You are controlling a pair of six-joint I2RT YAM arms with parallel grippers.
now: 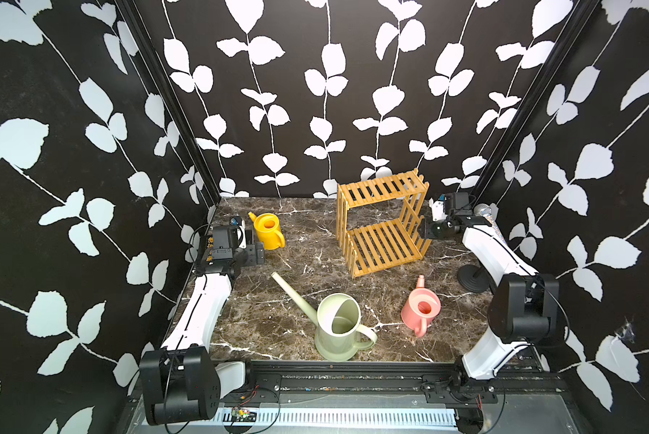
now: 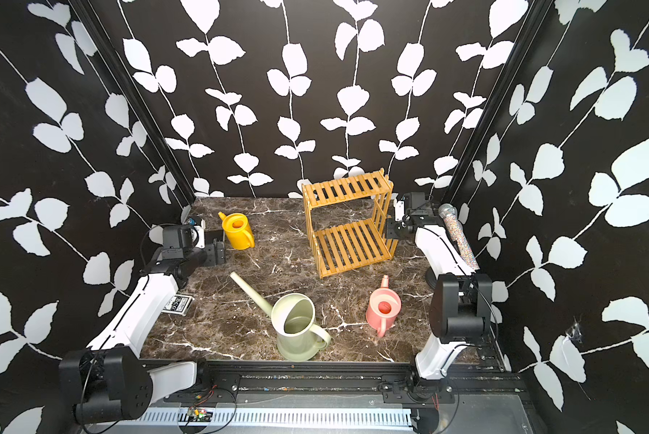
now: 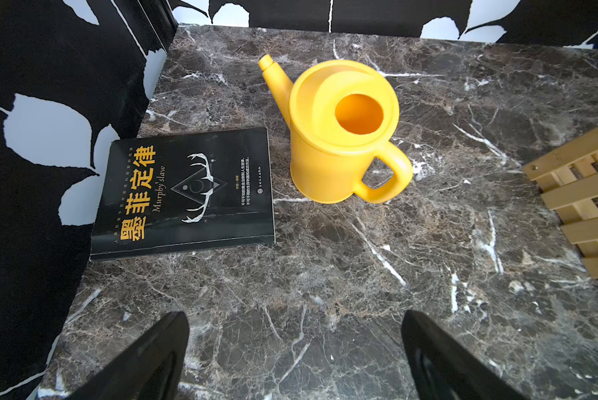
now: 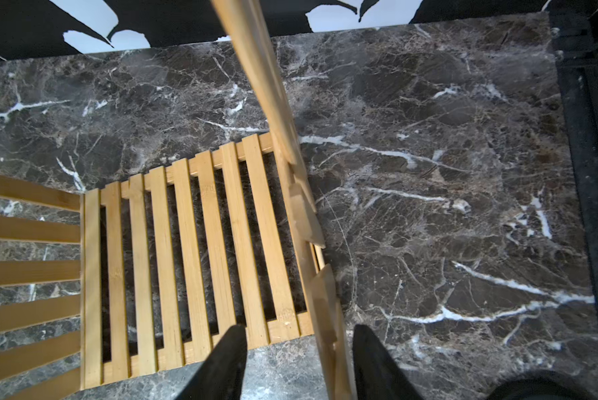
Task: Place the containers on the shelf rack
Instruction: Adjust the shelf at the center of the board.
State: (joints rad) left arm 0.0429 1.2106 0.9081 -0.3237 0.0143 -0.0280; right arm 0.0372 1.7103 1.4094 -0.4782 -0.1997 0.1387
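green can [image 1: 334,347] nearest; left gripper [image 3: 292,313] gapes empty; right gripper [image 4: 298,326], part-open, straddles a shelf rack [image 4: 92,277] side slat.

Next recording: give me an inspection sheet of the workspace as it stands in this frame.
Surface: dark marble tabletop, no spills seen.
Job's things: green can, yellow can and pink can upright on the tabletop; shelf rack standing, both tiers bare.
Clutter: black book lying flat beside the yellow can; glittery microphone beside the right arm.
End effectors: left end effector open, short of the yellow can, holding nothing; right end effector open, fingers astride the rack's side frame.
Cables: black cable loops on the arms, apart from the cans.
Surroundings: black walls with white leaf print.
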